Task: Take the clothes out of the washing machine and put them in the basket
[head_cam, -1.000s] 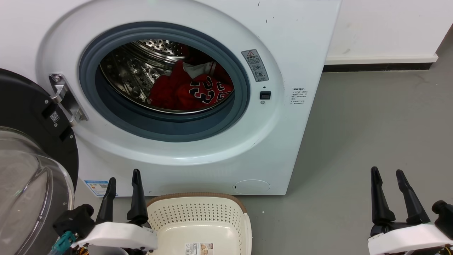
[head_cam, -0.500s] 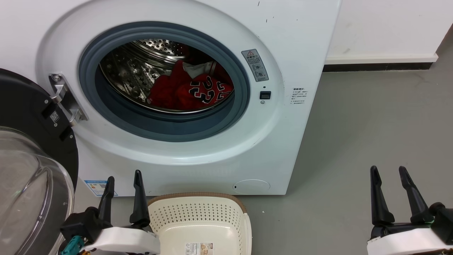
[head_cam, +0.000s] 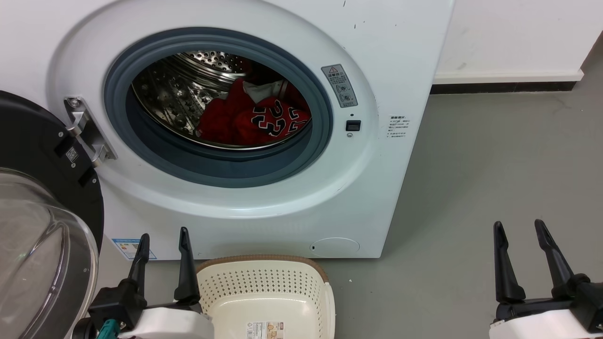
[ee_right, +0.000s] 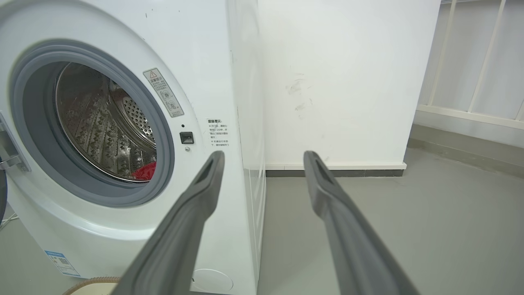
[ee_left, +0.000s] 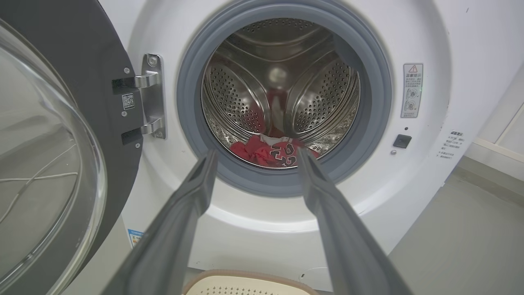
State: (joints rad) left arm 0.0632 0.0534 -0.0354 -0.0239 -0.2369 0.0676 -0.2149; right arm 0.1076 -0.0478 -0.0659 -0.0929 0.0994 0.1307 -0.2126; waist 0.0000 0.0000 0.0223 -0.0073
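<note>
Nearest the robot, at the lower left, the left gripper (head_cam: 163,233) holds its fingers apart and empty, pointing toward the machine; at the lower right, the right gripper (head_cam: 518,222) is likewise spread and empty, well apart from the work.

Just right of the left gripper, the basket (head_cam: 264,260) stands on the floor with no clothes in it, near the foot of the washing machine (head_cam: 372,188); the open door (head_cam: 33,136) hangs at the near left.

Farther in, past the grey seal (head_cam: 221,172), the clothes (head_cam: 256,122) lie bunched on the bottom of the drum (head_cam: 174,94), toward its right side.

Step in hand, as judged: reach into the drum and grip the clothes.

Procedure:
- Use the left gripper; its wrist view lines up with the porthole.
- Raise it above the seal lip before advancing; keep clear of the door hinge (ee_left: 151,96) on the left.
- Keep the fingers spread until they straddle a raised fold.
- Close on a thick bunch, not a single edge, so the fabric does not slip.
- Withdraw upward over the seal; then lower into the basket.
</note>
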